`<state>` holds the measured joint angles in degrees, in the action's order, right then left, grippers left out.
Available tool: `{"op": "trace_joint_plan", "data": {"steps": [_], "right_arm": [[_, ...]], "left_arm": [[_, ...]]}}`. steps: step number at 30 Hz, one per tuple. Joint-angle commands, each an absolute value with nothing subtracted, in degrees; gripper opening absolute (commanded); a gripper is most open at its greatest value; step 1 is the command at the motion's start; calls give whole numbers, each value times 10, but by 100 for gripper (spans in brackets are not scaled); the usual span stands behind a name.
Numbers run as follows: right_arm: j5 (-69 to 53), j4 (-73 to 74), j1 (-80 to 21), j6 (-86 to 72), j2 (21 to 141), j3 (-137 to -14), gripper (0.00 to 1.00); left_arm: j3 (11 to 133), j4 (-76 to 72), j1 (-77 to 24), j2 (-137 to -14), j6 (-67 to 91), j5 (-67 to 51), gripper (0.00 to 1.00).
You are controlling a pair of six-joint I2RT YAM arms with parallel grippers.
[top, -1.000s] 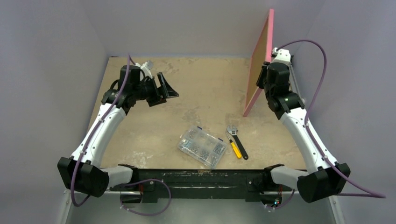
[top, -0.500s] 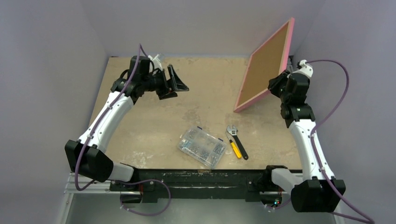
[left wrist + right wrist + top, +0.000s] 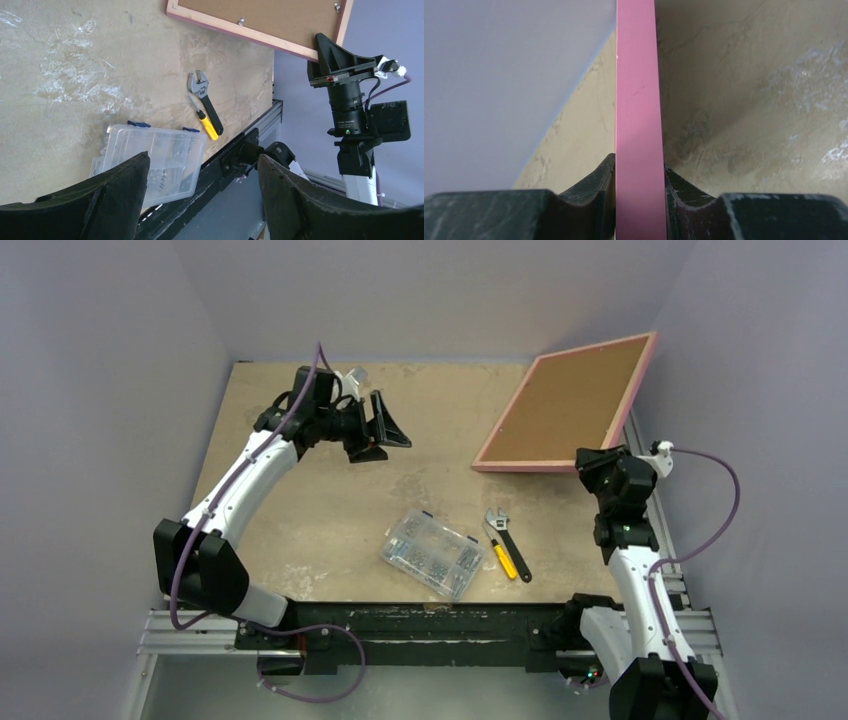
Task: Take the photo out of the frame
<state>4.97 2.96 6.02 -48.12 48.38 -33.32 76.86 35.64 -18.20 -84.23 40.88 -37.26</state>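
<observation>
Right end effector: you grip the frame by its pink edge, brown back up, at the far right corner of the table.
Left end effector: yours gapes wide, empty.

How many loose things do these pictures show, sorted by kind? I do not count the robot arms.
Picture frames: 1 (pink rectangular picture frame with brown fibreboard back)
Storage boxes: 1 (clear plastic screw box)
Hand tools: 2 (grey-headed black adjustable wrench; yellow-handled screwdriver)
Total: 4
</observation>
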Motion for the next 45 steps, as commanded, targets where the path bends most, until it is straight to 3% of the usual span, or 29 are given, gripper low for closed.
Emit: {"op": "trace_joint_plan", "data": {"steps": [1, 5, 26, 33, 39, 45], "right_arm": [[47, 77, 49, -433, 502, -254, 0], [46, 48, 48, -450, 523, -203, 0], [60, 90, 49, -493, 652, -250, 0], [50, 101, 49, -495, 699, -268, 9], [45, 116, 49, -484, 704, -274, 26], [33, 129, 50, -500, 660, -241, 17]], "left_arm": [[770, 341, -185, -844, 392, -391, 76], [775, 352, -184, -846, 383, -384, 76], [784, 365, -183, -833, 371, -392, 76], [777, 350, -181, -824, 382, -408, 77], [776, 350, -179, -833, 382, -414, 77], [775, 347, -178, -833, 384, -417, 77]]}}
